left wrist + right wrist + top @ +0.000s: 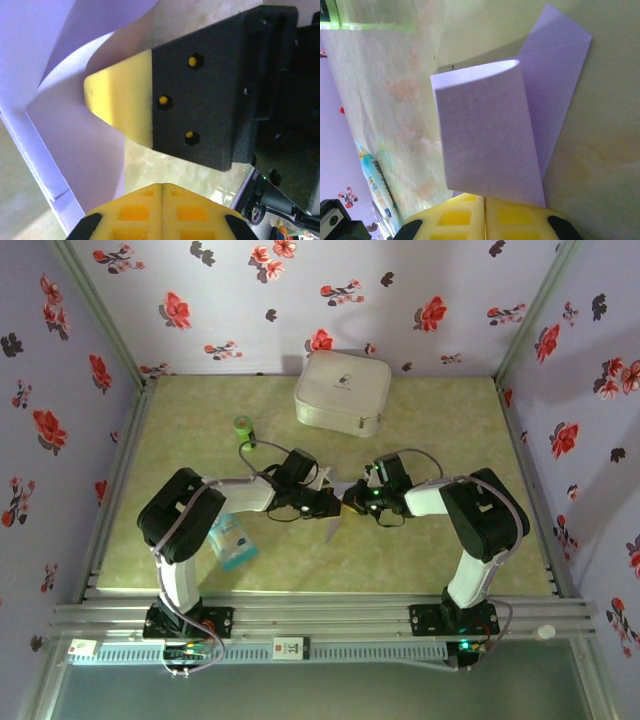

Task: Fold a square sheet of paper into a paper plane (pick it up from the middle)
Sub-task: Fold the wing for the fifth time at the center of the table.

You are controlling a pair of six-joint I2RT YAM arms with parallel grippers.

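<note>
Sheet of paper, pale lavender, thin and smooth, folded with one flap curling over, sits mid-tabletop, pinched in the yellow right fingers, with the left fingers pressed together beside it.

Both arms fold in toward the middle, elbows out, wrists almost nose to nose. Left gripper has its jaws pressed together; right gripper is pinched on the paper.
</note>
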